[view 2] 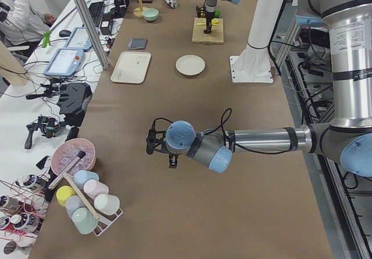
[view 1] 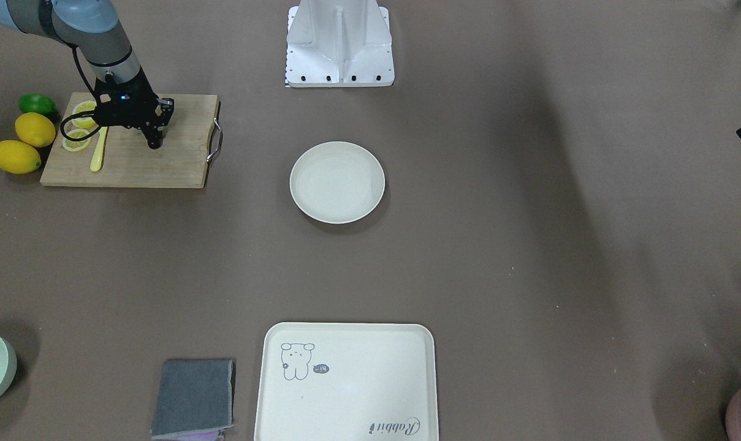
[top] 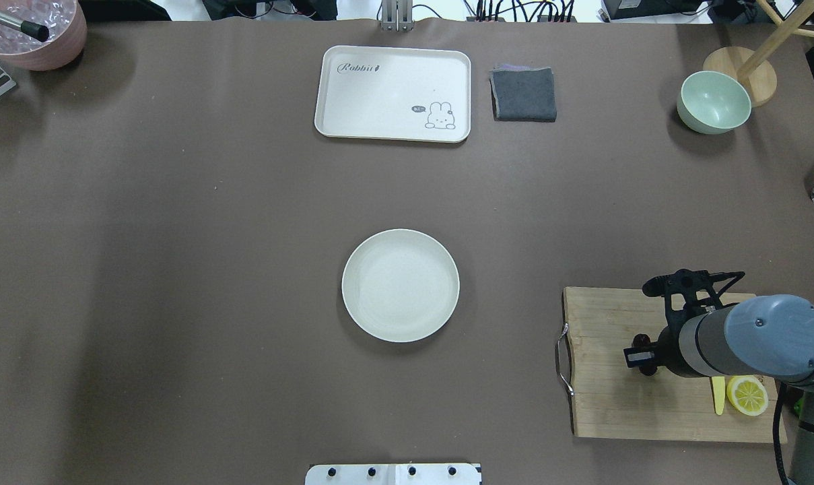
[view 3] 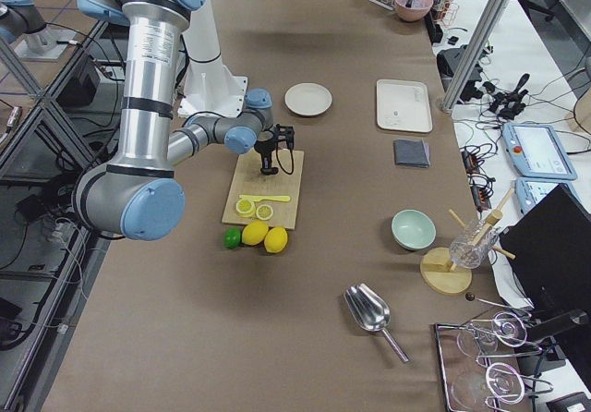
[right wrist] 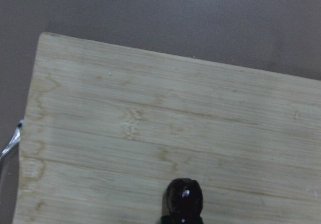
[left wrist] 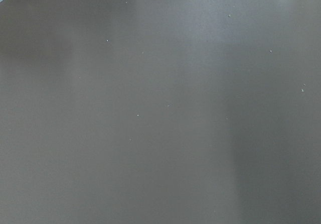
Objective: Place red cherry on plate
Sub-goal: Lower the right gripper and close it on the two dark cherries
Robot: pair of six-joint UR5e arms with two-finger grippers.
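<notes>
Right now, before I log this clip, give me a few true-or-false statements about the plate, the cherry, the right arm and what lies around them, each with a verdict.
1. The plate has nothing on it. True.
2. The right gripper is above the plate. False: it points down over the wooden cutting board.
3. The red cherry shows against the cutting board in the right wrist view. True.
4. The grey cloth lies on the tray. False: it lies on the table beside the tray.
5. The two whole lemons sit on the cutting board. False: they lie on the table next to it; only lemon slices are on the board.
</notes>
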